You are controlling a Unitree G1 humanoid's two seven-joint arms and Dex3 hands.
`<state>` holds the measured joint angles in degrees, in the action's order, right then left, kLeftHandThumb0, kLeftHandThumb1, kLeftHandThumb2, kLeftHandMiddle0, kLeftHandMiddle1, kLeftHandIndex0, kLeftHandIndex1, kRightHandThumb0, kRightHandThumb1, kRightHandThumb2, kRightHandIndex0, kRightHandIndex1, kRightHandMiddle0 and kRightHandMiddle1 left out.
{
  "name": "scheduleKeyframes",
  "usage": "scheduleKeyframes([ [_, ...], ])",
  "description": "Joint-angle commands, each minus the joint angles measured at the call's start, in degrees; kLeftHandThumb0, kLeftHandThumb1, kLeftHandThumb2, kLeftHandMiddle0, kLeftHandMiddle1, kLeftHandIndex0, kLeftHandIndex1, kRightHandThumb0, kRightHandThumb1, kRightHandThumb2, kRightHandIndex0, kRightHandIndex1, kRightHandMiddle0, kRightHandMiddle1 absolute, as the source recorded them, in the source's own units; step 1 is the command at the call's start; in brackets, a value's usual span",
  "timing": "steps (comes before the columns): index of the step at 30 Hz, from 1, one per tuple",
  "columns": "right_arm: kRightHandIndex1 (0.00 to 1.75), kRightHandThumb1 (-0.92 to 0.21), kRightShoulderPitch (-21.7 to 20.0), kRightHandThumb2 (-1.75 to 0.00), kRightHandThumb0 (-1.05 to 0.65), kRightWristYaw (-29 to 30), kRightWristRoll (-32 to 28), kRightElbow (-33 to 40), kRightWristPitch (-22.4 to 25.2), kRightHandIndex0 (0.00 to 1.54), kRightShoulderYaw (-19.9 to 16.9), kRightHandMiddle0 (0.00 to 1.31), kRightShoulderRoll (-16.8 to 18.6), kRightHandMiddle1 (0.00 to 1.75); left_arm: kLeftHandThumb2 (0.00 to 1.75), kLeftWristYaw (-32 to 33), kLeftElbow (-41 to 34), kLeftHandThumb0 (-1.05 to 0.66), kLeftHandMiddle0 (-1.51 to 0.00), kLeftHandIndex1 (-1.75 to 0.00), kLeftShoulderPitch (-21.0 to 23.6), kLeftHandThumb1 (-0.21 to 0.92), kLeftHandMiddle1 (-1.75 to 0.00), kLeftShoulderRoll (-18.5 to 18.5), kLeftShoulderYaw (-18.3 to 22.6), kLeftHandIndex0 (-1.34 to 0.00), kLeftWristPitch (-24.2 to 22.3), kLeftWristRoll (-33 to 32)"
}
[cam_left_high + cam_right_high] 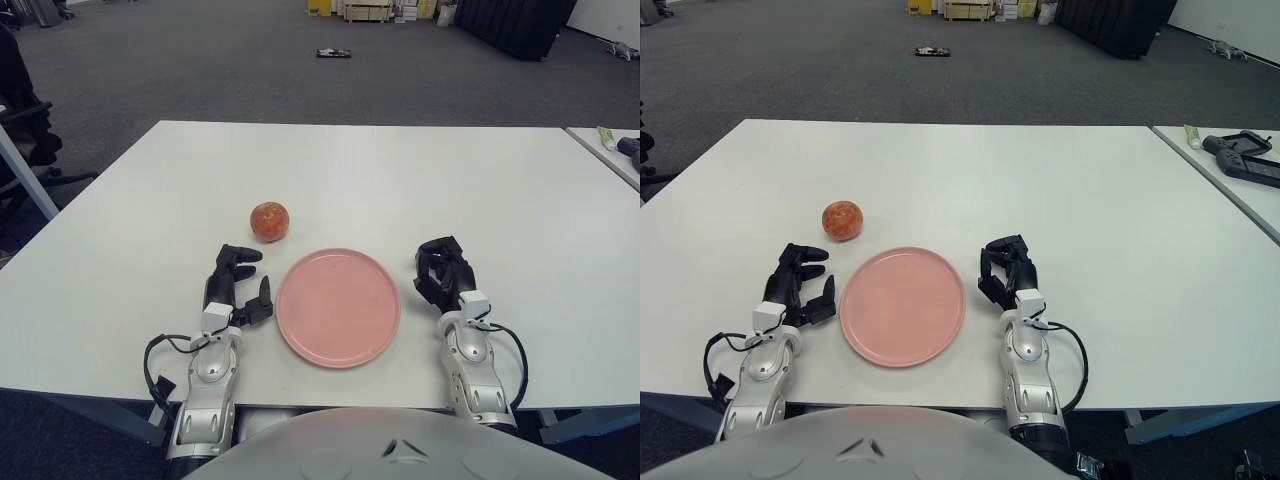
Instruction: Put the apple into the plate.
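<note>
The left hand (238,285) and right hand (446,272) flank the pink plate (338,306) on the white table (400,180) — fingers loosely spread, holding nothing. Beyond the left hand sits the apple (269,221), outside the plate — no readable writing anywhere.

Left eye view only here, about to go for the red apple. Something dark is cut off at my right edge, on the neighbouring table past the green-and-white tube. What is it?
Observer: The right eye view shows more of it. It is a black handheld device with a grey screen, lying flat on the neighbouring white table.
Operator: Just the one piece?
Observer: It looks like two. A rounded black piece lies between the screen and the green-and-white tube, but I cannot tell whether the two are joined.
</note>
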<state>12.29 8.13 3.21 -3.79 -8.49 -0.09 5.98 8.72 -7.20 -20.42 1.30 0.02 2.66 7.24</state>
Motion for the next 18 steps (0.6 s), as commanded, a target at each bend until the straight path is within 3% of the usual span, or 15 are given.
scheduleKeyframes([
  [1, 1.29, -0.73, 0.35, -0.79, -0.37, 0.45, -0.07, -1.34, 1.6, 0.52, -0.26, 0.3, 0.14, 1.75, 1.14, -0.16, 0.54, -0.01, -0.68, -1.75, 0.82, 0.39, -1.45, -0.43, 0.37, -0.38, -0.38, 0.18],
  [8, 1.3, -0.74, 0.39, -0.78, -0.37, 0.41, -0.35, -1.45, 1.31, 0.52, -0.2, 0.3, 0.2, 1.75, 1.19, -0.42, 1.14, -0.01, -0.65, -1.75, 4.65, 0.39, -1.55, -1.5, 1.2, -0.35, 0.28, 0.07],
  [15, 1.29, -0.74, 0.37, -0.78, -0.37, 0.31, -0.25, -1.88, 0.69, 0.51, -0.09, 0.3, 0.02, 1.75, 1.12, 2.58, 1.85, -0.01, -0.59, -1.75, 9.3, 0.45, -1.58, -3.97, 1.21, -0.31, 1.61, 5.99],
  [17, 1.29, -0.74, 0.38, -0.77, -0.37, 0.25, -0.16, -2.0, 0.48, 0.51, -0.04, 0.3, -0.09, 1.75, 0.94, 3.29, 2.33, -0.01, -0.5, -1.75, 10.39, 0.58, -1.55, -5.38, 0.96, -0.25, 1.93, 8.5],
  [18, 1.29, -0.75, 0.38, -0.77, -0.37, 0.24, -0.12, -2.04, 0.42, 0.51, -0.02, 0.3, -0.12, 1.75, 0.79, 3.64, 2.77, -0.13, -0.35, -1.75, 10.75, 0.7, -1.51, -6.04, 0.85, -0.23, 2.23, 9.62],
])
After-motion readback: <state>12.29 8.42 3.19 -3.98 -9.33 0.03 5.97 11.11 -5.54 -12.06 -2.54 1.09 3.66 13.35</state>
